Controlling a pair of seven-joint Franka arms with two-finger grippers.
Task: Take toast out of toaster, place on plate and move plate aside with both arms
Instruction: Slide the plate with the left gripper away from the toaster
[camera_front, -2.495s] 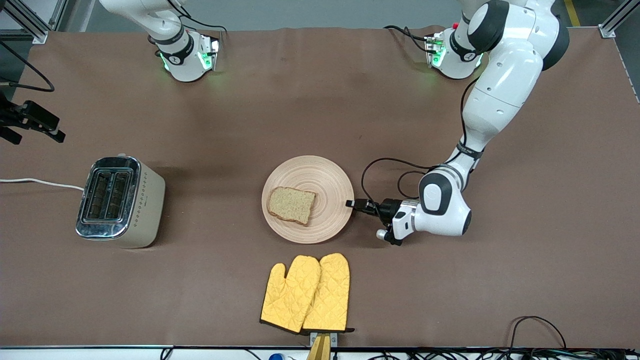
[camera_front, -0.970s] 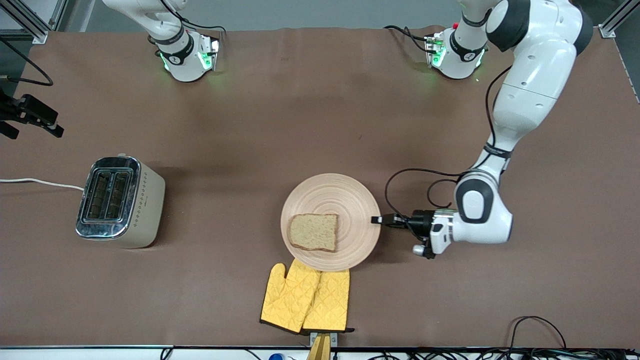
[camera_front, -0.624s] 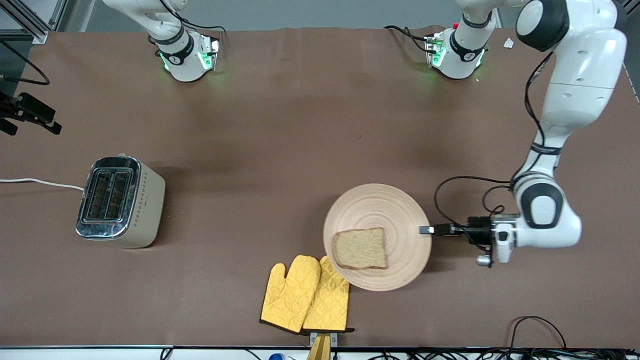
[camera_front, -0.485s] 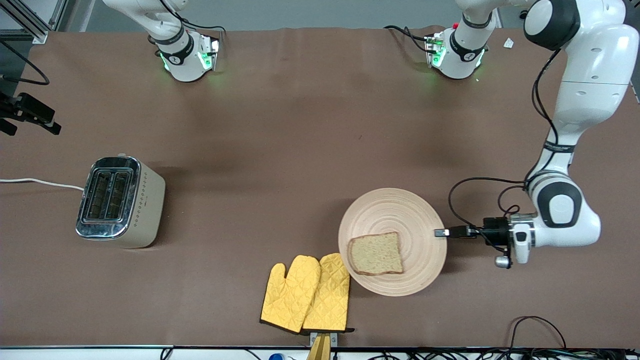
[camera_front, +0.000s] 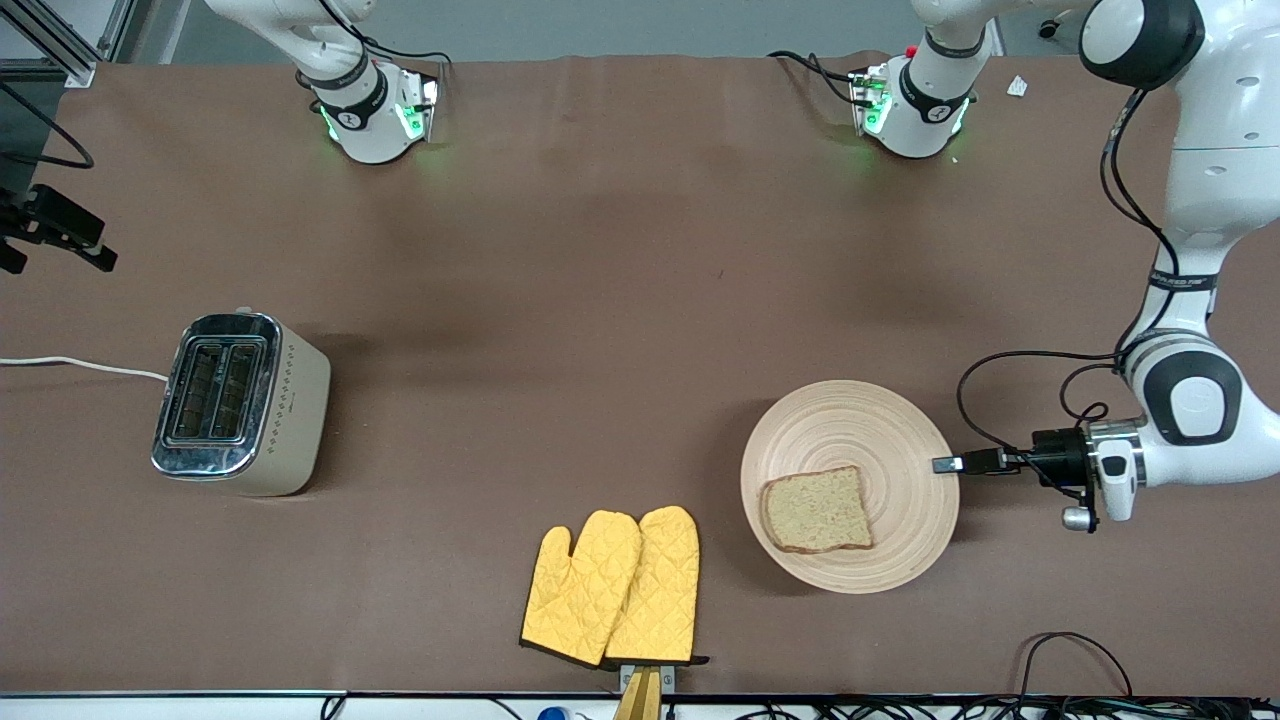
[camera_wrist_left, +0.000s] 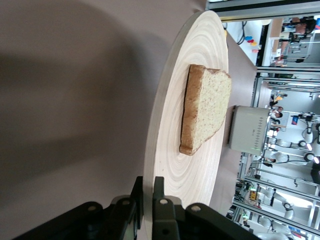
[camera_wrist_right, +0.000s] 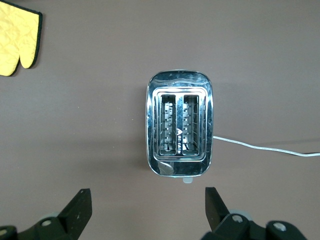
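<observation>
The toast (camera_front: 815, 510) lies on the round pale wooden plate (camera_front: 850, 425), which is toward the left arm's end of the table. My left gripper (camera_front: 945, 465) is shut on the plate's rim on the side toward the left arm's end. In the left wrist view the fingers (camera_wrist_left: 149, 184) pinch the rim of the plate (camera_wrist_left: 172, 125), with the toast (camera_wrist_left: 207, 107) just past them. My right gripper (camera_wrist_right: 147, 200) is open and empty, high over the table beside the toaster (camera_wrist_right: 180, 130). It shows at the edge of the front view (camera_front: 55, 228).
The chrome toaster (camera_front: 240, 400) stands toward the right arm's end, its slots empty and its white cord running off the table. A pair of yellow oven mitts (camera_front: 615, 585) lies near the front edge, beside the plate. Cables lie along the front edge.
My left gripper has carried the plate with the toast from the table's middle toward the left arm's end and a little nearer the front camera, past the mitts. The right arm has barely moved.
</observation>
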